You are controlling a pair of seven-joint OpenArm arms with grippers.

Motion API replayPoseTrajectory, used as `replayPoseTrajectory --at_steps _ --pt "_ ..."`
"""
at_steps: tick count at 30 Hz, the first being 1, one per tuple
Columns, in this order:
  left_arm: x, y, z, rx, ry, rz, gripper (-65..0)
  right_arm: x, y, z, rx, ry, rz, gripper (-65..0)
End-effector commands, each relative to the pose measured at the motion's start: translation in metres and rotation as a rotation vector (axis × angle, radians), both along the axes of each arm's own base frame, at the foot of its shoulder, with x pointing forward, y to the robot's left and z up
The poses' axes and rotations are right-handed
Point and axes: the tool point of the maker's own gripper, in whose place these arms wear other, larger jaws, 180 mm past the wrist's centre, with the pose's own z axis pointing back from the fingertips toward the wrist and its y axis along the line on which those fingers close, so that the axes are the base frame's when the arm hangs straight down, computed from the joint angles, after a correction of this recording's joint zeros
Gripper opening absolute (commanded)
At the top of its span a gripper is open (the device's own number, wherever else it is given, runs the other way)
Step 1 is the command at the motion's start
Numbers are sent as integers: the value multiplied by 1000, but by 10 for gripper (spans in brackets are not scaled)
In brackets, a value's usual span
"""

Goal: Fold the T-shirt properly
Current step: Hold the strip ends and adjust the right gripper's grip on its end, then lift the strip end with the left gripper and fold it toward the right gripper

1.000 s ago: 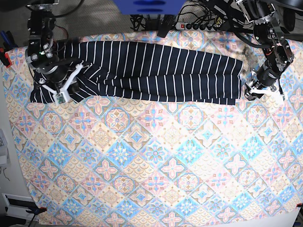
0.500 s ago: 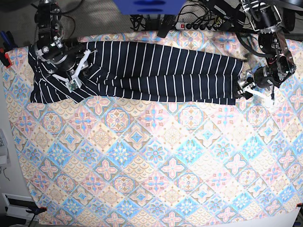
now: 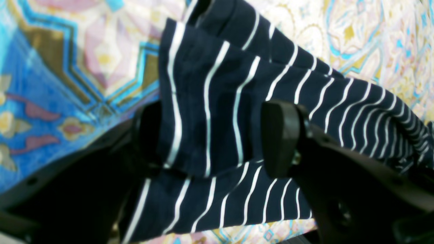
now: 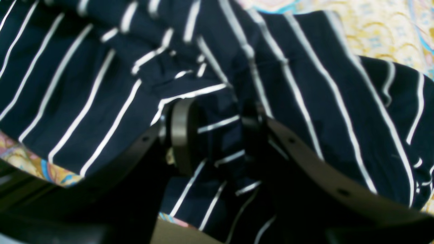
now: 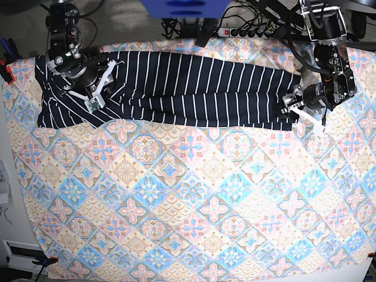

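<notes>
Over the last second the left tool (image 5: 295,110), at the right of the base view, has slid in from the patterned cloth (image 5: 188,200) to the shirt's right end. Its jaws now stand wide apart; in its wrist view a flap of striped fabric lies between the fingers (image 3: 281,135) without being pinched, so it straddles the edge rather than holding it. The right tool (image 5: 97,88), at upper left, has moved up onto the other end, and its jaws are about half apart, with fabric bunched between them in its wrist view; the blur leaves it unclear whether they press on it. The shirt (image 5: 194,88) lies as a long band across the top of the bench, folded lengthwise, and looks unmoved. My reading is that both arms have just lined up on opposite ends, and closing on the fabric comes next, before one end is carried over the other. The loose layers at each end could slip out of a shallow bite.
</notes>
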Motion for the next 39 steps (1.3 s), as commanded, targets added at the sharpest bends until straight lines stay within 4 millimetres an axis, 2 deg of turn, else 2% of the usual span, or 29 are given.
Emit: replayPoseTrajectory --at_steps 1,4,6,9,11,12,15,17,22,24,27,32,36,39 --pt "-8 -3 -7 8 38 -8 -231 8 -2 8 5 -37 -6 -436" --pt "-9 -6 -8 2 40 -14 -236 8 -2 8 5 -37 -6 -436" --pt "-9 -10 -10 -4 41 -14 -283 8 -3 8 4 -38 -7 -436" --pt "-8 -11 -9 -8 39 -14 -479 8 -3 8 4 -38 -7 -436" --pt "-7 -11 -8 -10 37 -14 -575 8 -3 8 4 -38 -7 -436" --pt "-7 -11 -8 -10 36 -11 -601 8 -3 8 4 -38 -7 -436" --pt "-3 -11 -4 -15 18 -8 -612 8 -3 8 3 -36 -7 -436" --pt "6 -9 11 -13 -35 -4 -614 8 -3 8 4 -38 -7 -436" --pt "11 20 41 42 -128 60 -614 6 1 8 4 -33 8 -436" --pt "12 29 48 59 -149 78 -614 3 13 5 16 -21 46 -436" --pt "6 54 59 91 -174 144 -614 -1 30 2 36 -8 91 -436" --pt "5 73 80 145 -212 146 -614 -9 47 -2 45 14 160 -436" --pt "7 57 109 149 -299 90 -614 -10 50 -2 46 16 175 -436" --pt "10 25 130 67 -385 66 -613 -9 50 -2 46 13 175 -436"
